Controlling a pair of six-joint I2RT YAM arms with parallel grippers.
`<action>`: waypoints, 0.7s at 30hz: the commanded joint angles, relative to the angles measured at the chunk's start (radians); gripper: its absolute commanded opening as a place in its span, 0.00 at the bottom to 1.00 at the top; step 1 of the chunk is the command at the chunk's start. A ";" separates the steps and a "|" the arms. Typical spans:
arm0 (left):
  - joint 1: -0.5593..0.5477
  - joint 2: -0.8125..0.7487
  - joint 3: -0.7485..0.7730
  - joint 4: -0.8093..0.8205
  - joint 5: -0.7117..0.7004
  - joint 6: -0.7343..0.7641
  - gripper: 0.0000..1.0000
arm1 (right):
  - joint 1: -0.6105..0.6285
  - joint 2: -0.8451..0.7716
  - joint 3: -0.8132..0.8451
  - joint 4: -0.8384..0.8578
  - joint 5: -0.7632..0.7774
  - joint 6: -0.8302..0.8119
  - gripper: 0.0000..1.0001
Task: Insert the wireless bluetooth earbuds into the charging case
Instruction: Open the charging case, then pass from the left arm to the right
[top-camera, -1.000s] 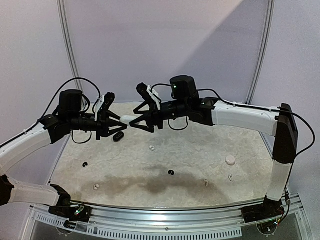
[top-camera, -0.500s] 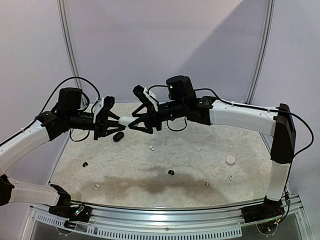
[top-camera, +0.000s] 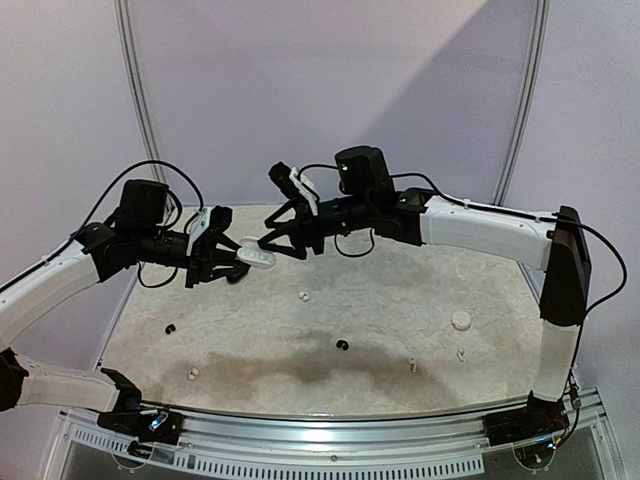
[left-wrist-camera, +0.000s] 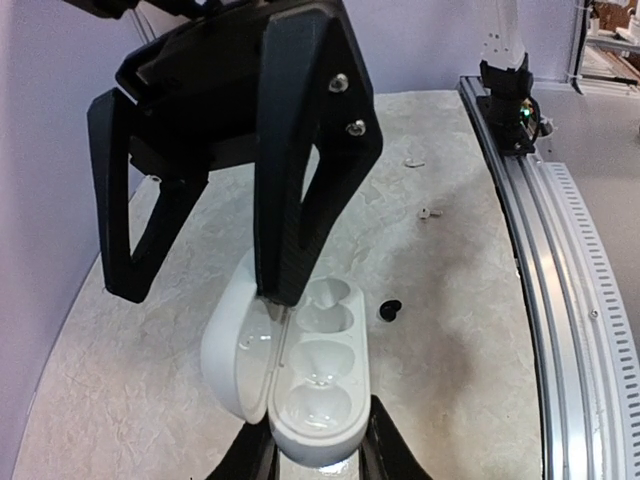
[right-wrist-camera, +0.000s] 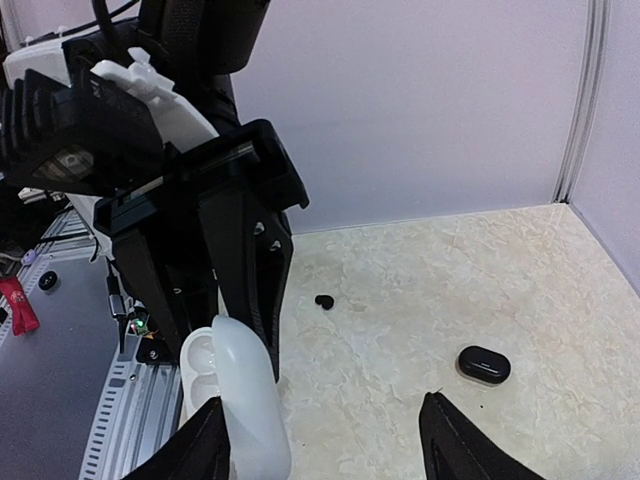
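L gripper (left-wrist-camera: 318, 450): clenched on white charging case (left-wrist-camera: 300, 380), lid open, sockets empty, held off table (top-camera: 500, 290). R gripper (right-wrist-camera: 322, 400): jaws spread, one finger (left-wrist-camera: 290, 200) at case's lid seam. Earbuds (top-camera: 342, 345): blk and wht, loose on table, too small for detail. Surface: mottled beige; walls (top-camera: 330, 80) lilac.

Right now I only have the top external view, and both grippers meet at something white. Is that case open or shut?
Observer: Open. In the left wrist view the white charging case has its lid swung aside, and the wells look empty.
Operator: Who has hold of it?
Observer: The left gripper alone clamps its base. The right gripper stands open astride the lid.
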 joint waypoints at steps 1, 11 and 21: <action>-0.011 -0.006 0.001 -0.021 0.023 -0.001 0.00 | -0.010 0.020 0.023 -0.001 0.018 0.010 0.63; -0.009 -0.011 -0.024 0.082 0.020 -0.142 0.00 | -0.011 0.029 0.019 -0.055 -0.032 -0.016 0.43; -0.009 -0.011 -0.032 0.099 0.027 -0.154 0.00 | -0.010 0.031 0.023 -0.066 -0.055 -0.013 0.20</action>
